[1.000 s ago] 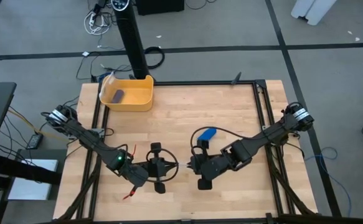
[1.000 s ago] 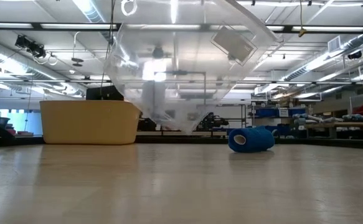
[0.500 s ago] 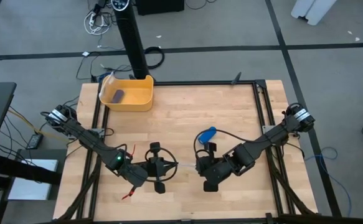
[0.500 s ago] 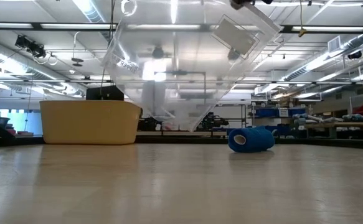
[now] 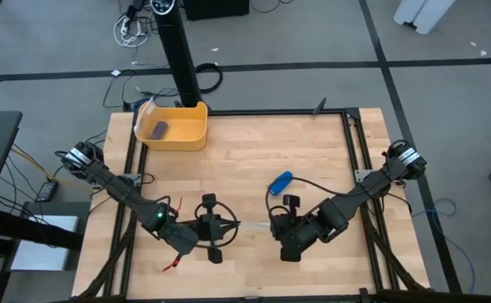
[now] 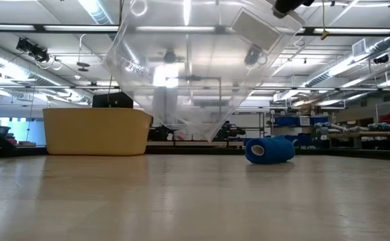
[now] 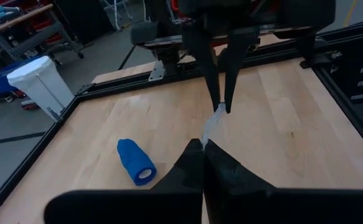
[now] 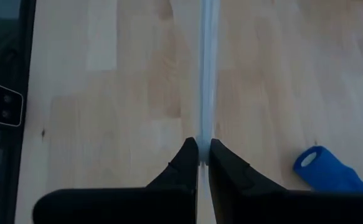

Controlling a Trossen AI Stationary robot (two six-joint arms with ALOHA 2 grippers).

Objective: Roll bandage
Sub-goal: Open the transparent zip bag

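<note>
1. My left gripper (image 5: 232, 225) is pinched tight on one edge of the clear plastic bag (image 6: 195, 67).
2. My right gripper (image 5: 270, 225) pinches the other edge, so the bag hangs above the table (image 5: 245, 151).
3. The bandage (image 5: 281, 181), a blue roll, lies on the table near my right arm.
4. The yellow bin (image 5: 174, 126) sits at the far corner.

One wooden table (image 5: 253, 143) holds one yellow bin (image 5: 178, 135), with one dark purple block (image 5: 159, 129) inside. One rolled blue bandage (image 5: 280, 181) lies right of the bin. Two dark grippers, left (image 5: 235, 225) and right (image 5: 270, 225), share one clear plastic bag (image 6: 195, 67).
</note>
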